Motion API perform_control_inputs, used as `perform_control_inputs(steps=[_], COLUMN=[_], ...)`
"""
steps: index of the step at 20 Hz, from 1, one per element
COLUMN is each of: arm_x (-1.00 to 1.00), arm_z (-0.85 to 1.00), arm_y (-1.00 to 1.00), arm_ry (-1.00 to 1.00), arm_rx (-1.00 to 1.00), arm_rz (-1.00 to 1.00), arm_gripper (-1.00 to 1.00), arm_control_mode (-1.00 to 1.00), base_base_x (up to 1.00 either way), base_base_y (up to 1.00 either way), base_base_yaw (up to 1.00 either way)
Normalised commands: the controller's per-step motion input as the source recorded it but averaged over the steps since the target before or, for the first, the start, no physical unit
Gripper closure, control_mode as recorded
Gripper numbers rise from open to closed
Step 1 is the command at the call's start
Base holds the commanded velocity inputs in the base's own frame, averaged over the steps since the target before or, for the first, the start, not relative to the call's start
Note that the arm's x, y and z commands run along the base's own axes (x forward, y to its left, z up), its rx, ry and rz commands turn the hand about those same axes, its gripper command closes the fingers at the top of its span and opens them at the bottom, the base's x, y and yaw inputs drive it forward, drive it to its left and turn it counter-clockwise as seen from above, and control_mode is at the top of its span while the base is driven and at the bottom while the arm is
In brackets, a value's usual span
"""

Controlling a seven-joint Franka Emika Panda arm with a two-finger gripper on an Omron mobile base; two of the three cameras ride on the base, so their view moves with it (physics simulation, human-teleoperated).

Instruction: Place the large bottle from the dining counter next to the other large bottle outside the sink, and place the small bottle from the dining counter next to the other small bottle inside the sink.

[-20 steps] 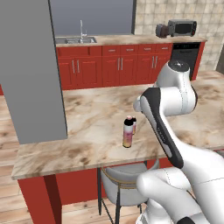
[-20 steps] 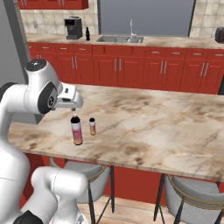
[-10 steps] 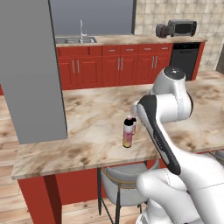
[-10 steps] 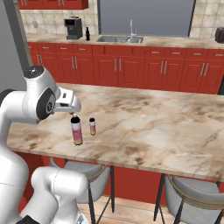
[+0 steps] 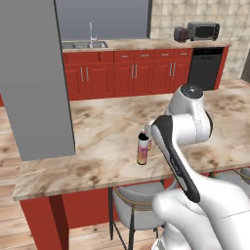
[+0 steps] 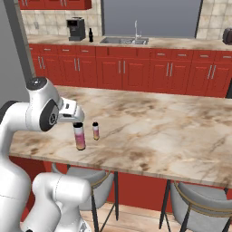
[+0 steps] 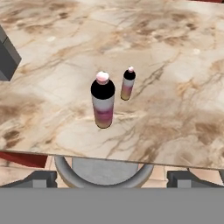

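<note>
The large bottle [image 5: 142, 150] [image 6: 79, 136] [image 7: 103, 105], dark-shouldered with a pink cap and a pink-to-yellow body, stands upright near the front edge of the dining counter [image 6: 158, 131]. The small bottle [image 6: 95, 131] [image 7: 127, 84] stands just beyond it and to its right. My gripper [image 6: 76, 118] [image 7: 114, 179] hangs close above the large bottle on its near side, open and holding nothing. The sink [image 6: 124, 41] [image 5: 85, 45] is set in the far counter. A dark bottle [image 6: 90, 34] stands left of the sink beside the coffee machine.
Grey stools [image 6: 199, 199] [image 5: 134, 205] are tucked under the counter's front edge. A grey pillar [image 5: 36, 78] rises at the counter's left end. A coffee machine [image 6: 76, 29] sits on the far counter, with a toaster oven [image 5: 202, 31] further along.
The hand has sunk a little and drawn nearer the large bottle's top. Both bottles stay where they were, and the jaws stay open.
</note>
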Motion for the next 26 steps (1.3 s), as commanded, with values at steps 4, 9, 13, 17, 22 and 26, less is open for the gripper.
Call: perform_control_inputs(steps=[4, 9, 13, 17, 22, 26], arm_x=[0.00, 0.00, 0.00, 0.00, 0.00, 0.06], arm_z=[-0.16, -0.07, -0.04, -0.05, -0.09, -0.10], arm_y=[0.03, 0.05, 0.00, 0.00, 0.00, 0.02], arm_ry=[-0.03, -0.07, -0.07, -0.05, 0.00, 0.00], arm_rx=[0.00, 0.00, 0.00, 0.00, 0.00, 0.00], arm_rz=[0.00, 0.00, 0.00, 0.00, 0.00, 0.00], arm_gripper=[-1.00, -1.00, -1.00, -1.00, -1.00, -1.00], arm_control_mode=[-1.00, -1.00, -1.00, -1.00, -1.00, -1.00], base_base_x=[0.00, 0.00, 0.00, 0.00, 0.00, 0.00], base_base_y=[0.00, 0.00, 0.00, 0.00, 0.00, 0.00], base_base_yaw=[0.00, 0.00, 0.00, 0.00, 0.00, 0.00])
